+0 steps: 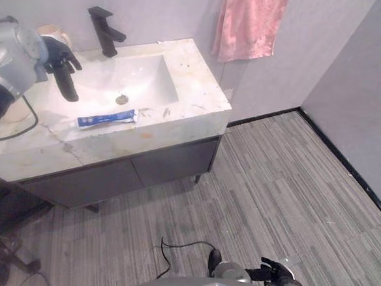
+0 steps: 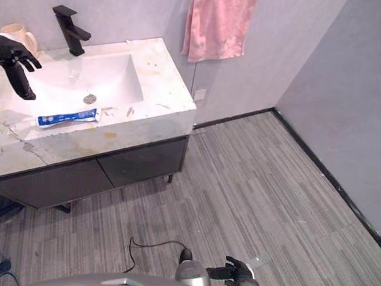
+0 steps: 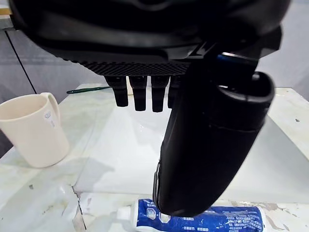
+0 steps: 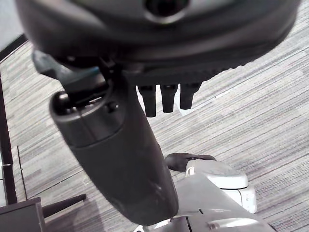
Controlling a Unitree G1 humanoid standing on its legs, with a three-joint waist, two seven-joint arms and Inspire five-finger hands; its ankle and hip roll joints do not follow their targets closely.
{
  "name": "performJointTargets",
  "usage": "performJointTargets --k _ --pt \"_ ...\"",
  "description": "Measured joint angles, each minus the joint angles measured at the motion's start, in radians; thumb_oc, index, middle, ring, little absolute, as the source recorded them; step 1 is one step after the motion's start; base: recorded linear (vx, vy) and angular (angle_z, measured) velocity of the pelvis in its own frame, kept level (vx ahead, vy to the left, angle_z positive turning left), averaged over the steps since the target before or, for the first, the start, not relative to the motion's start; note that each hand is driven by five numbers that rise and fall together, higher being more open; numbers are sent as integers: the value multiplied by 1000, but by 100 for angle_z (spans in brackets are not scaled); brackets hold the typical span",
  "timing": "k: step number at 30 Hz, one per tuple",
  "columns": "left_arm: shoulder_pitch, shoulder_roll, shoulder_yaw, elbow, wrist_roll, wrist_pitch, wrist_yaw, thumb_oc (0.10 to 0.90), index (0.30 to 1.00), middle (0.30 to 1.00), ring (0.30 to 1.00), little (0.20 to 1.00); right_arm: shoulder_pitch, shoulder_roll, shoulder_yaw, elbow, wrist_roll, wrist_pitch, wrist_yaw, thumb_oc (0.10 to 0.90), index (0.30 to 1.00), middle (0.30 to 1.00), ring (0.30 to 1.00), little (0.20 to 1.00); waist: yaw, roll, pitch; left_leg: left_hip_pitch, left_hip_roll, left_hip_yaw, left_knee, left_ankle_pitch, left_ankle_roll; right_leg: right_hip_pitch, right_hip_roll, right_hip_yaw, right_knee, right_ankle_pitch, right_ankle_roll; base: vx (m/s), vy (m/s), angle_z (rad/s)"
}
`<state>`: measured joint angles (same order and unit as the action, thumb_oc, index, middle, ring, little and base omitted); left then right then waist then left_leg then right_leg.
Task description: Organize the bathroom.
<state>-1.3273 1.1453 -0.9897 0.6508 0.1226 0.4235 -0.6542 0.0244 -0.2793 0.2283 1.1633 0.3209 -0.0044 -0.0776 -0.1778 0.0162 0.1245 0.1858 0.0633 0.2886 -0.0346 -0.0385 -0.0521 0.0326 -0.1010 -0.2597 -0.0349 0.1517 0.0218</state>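
Left hand [image 1: 60, 60], fingers spread and empty, above the sink counter's [image 1: 200, 94] left side; toothpaste tube [image 1: 106, 118] flat along the front edge, probably light, soft and slippery, best pinched across its middle; right hand [image 1: 274, 273] relaxed near the floor

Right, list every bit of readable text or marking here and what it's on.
Blue and white toothpaste tube on the marble counter: white print, too blurred to read.
Cream plastic mug: a small mark by the handle, too small to read.
Nothing else carries text.
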Motion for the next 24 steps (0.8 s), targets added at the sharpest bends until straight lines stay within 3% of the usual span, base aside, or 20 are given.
performJointTargets --k 13,20,24 --pt "8 44 3 -69 -43 22 -105 800 900 900 900 900 -2 -1 11 12 0 17 -21 800 900 900 900 900 44 6 -16 12 -8 -31 -51 -4 -13 11 0 -8 -20 5 8 -25 -2 7" --pt "74 53 27 -165 -43 62 -116 800 900 900 900 900 16 0 15 23 0 19 -20 800 900 900 900 900 43 11 -73 -4 -8 -41 -54 -2 -18 6 1 -9 -39 12 20 -4 0 0" --pt "86 53 27 -147 -41 58 -117 800 900 900 900 900 22 0 15 23 1 19 -20 800 900 900 900 900 38 12 -75 -4 -7 -40 -54 3 -19 7 3 -8 -42 15 24 0 0 0"
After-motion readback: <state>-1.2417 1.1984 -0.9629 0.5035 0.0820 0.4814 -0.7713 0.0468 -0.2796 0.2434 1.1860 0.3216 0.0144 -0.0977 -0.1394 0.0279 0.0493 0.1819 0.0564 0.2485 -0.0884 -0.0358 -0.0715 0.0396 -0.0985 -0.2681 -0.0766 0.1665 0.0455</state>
